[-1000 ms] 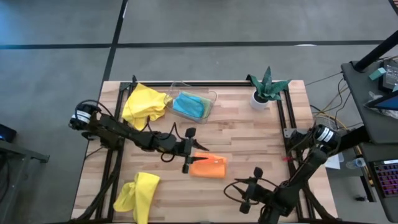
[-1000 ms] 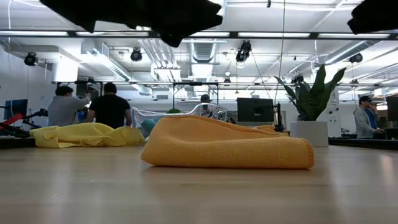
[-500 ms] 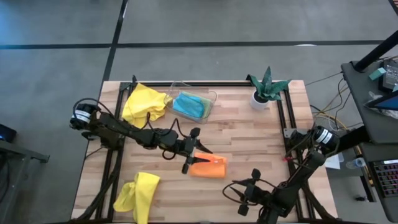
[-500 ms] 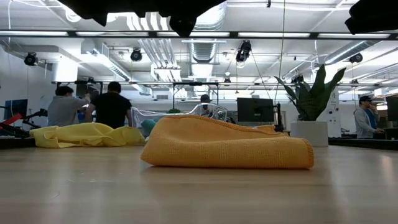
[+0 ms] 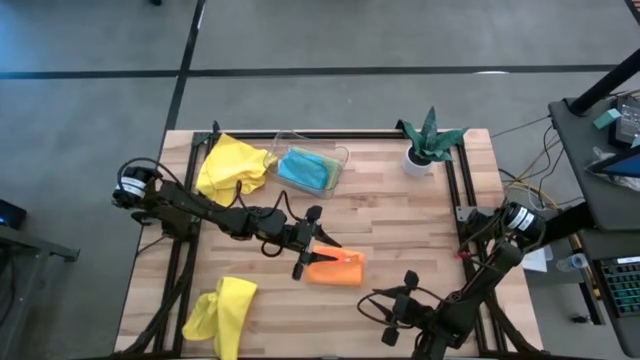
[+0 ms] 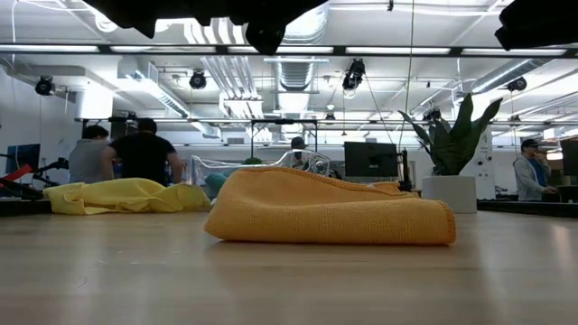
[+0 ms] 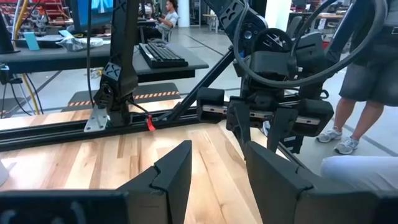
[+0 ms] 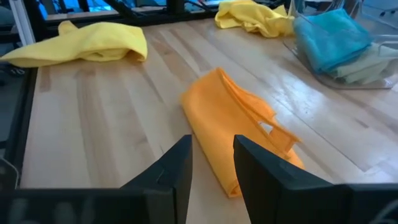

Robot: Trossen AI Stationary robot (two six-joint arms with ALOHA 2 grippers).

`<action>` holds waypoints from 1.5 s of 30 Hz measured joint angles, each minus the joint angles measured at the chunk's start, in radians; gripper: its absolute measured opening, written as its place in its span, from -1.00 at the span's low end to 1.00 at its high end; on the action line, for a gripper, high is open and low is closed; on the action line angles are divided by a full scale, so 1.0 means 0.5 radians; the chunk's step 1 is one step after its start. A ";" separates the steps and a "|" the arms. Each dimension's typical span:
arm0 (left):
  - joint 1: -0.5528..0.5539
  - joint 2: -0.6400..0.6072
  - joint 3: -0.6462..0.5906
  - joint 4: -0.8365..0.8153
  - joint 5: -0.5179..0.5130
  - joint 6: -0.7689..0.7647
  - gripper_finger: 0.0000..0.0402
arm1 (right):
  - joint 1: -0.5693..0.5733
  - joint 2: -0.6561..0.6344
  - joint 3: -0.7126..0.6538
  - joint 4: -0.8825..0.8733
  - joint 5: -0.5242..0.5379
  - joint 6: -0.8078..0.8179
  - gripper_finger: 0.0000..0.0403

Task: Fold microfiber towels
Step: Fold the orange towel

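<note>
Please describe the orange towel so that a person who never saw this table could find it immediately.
Start at the wooden table and find the clear plastic tray near its far edge. Closer to the table's middle, just beside the left gripper, lies the orange towel, folded into a small rectangle. It is the only orange cloth; the yellow towels lie crumpled near the table's left side.

Parted fingers [image 7: 177, 171] — opposite gripper [image 7: 273, 124] — bare wood.

wood table [image 5: 400, 220] | orange towel [image 5: 333, 267] | yellow towels [image 5: 232, 166] [image 5: 222, 312] | clear tray [image 5: 340, 158] | potted plant [image 5: 428, 140]
</note>
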 joint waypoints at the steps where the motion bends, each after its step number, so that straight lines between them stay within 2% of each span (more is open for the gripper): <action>1: 0.000 0.000 0.000 0.003 0.000 0.003 -0.32 | 0.001 0.000 0.000 0.003 -0.006 0.000 -0.46; 45: -0.043 0.002 0.009 -0.020 0.066 0.180 -0.32 | -0.004 0.000 -0.024 0.035 -0.016 -0.033 -0.46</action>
